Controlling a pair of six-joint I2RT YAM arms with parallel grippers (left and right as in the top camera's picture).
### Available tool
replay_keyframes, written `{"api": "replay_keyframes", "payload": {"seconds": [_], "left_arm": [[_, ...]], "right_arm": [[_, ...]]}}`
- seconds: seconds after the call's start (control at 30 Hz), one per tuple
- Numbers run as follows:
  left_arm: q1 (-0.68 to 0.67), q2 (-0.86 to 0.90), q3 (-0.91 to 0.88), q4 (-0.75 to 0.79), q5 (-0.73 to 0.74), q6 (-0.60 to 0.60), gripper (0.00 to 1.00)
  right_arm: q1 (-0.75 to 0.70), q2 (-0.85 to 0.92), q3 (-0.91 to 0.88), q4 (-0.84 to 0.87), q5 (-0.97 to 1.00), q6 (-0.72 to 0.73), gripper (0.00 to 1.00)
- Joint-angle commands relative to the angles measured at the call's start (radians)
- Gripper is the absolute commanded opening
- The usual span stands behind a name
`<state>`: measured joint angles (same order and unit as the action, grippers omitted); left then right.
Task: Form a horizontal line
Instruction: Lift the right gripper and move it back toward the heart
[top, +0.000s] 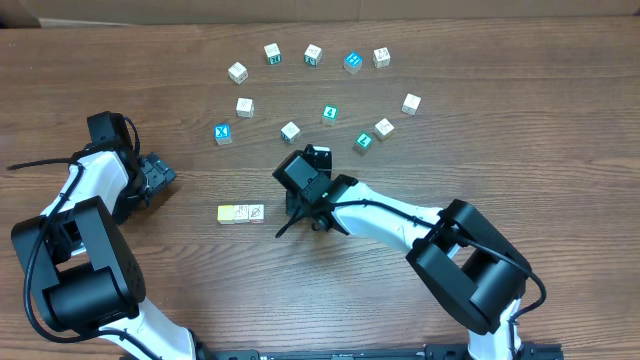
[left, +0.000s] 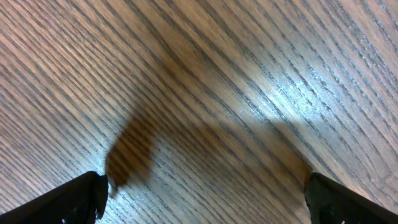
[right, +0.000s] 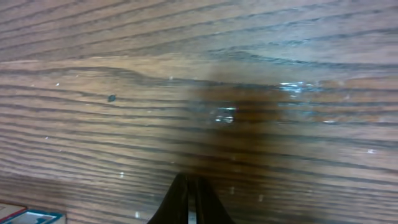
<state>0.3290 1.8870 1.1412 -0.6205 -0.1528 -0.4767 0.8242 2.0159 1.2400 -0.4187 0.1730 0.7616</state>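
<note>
Three cubes, a yellow cube (top: 229, 213) and two white cubes (top: 254, 212), are laid touching side by side on the table (top: 540, 110), just left of the right gripper (top: 281, 233), whose jaws are pressed together on nothing. Loose cubes (top: 290, 130) are scattered in an arc beyond (only the overhead view shows them). Wood grain is shown between the wide-spread fingers of the left gripper (left: 208, 198); cube edges are caught in the right wrist view's lower-left corner.

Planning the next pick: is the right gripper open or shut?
Shut. The right gripper has its jaws pressed together over bare table, holding nothing.
</note>
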Motion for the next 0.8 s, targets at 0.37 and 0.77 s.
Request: {"api": "replay_keyframes", "payload": {"seconds": [0.37, 0.77], "left_arm": [[-0.002, 0.018, -0.006, -0.006, -0.006, -0.003, 0.99], [-0.002, 0.018, -0.006, -0.006, -0.006, -0.003, 1.0]], "right_arm": [[-0.07, -0.163, -0.008, -0.181, 0.086, -0.008, 0.06], [-0.102, -0.163, -0.008, -0.229, 0.152, -0.008, 0.79]]}}
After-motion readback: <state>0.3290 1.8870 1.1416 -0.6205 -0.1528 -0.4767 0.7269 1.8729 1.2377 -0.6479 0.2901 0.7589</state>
